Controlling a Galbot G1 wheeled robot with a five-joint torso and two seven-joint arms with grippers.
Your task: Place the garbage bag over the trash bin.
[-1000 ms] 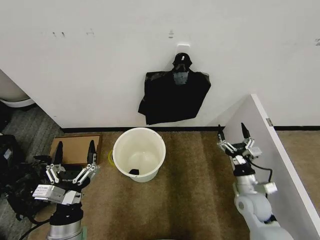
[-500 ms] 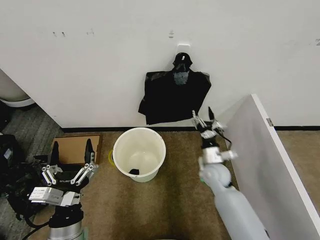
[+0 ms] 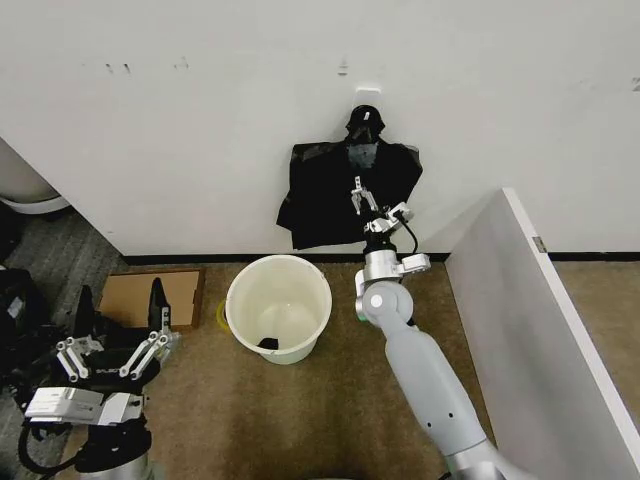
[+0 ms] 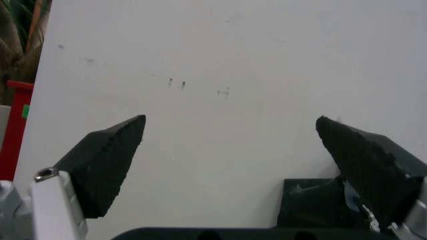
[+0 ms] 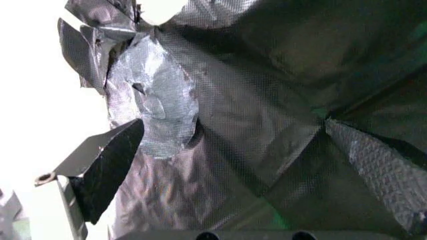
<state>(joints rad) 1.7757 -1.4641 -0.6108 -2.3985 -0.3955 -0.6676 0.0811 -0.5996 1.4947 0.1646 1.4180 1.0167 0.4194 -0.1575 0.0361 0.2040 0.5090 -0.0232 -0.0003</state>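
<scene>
Garbage bag (image 3: 340, 200) hanging flat on wall from knotted bundle (image 3: 363, 122), above and behind trash bin (image 3: 278, 306) standing on carpet. Right gripper (image 3: 368, 198) reaching against bag, fingers spread wide, film lying between them. Risk: thin plastic slipping or tearing at knot if pinch is shallow. Left gripper (image 3: 118, 312) idling high above cardboard box (image 3: 135, 298), also spread wide.

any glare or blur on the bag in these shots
Right wrist view: the garbage bag shows bright sheen on its crumpled knot, with the open right gripper before it. Head view: the bag reads flat black, folds barely visible. Left wrist view: the left gripper fingertips look soft against a pale wall.
</scene>
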